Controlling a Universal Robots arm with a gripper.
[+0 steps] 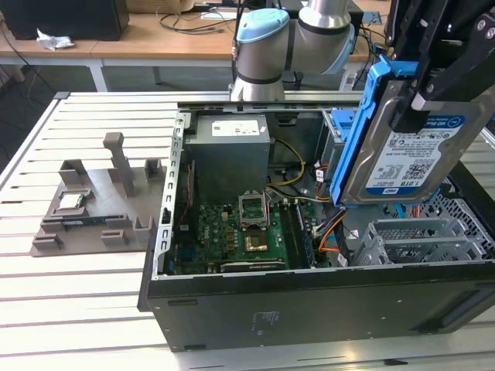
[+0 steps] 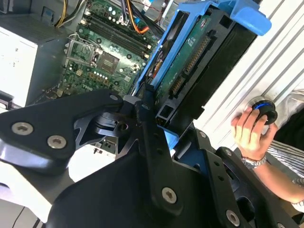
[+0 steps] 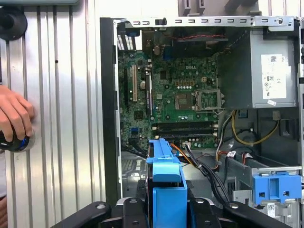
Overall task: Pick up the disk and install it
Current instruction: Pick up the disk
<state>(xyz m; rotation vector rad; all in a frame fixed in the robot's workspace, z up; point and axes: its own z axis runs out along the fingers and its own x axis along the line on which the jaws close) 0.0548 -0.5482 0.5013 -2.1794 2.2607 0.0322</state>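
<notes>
The disk (image 1: 410,154), a silver hard drive with a blue-and-white label and blue side rails, hangs tilted in the air over the open computer case (image 1: 309,301), at the exterior view's right. My gripper (image 1: 418,99) is shut on it from above, its black fingers clamping the upper end. In the second wrist view the disk (image 2: 199,61) shows its connector edge and green board beyond the gripper (image 2: 148,107). In the first wrist view the disk's blue rail (image 3: 164,175) sticks out from the gripper (image 3: 164,211) above the motherboard (image 3: 180,95).
A grey drive cage with a blue latch (image 3: 275,187) sits inside the case beside cables. The power supply (image 1: 230,147) fills the case's far part. A grey fixture (image 1: 93,209) holding a small silver chip (image 1: 71,202) lies at the exterior view's left. A person's hand (image 2: 249,128) rests on a knob beside the case.
</notes>
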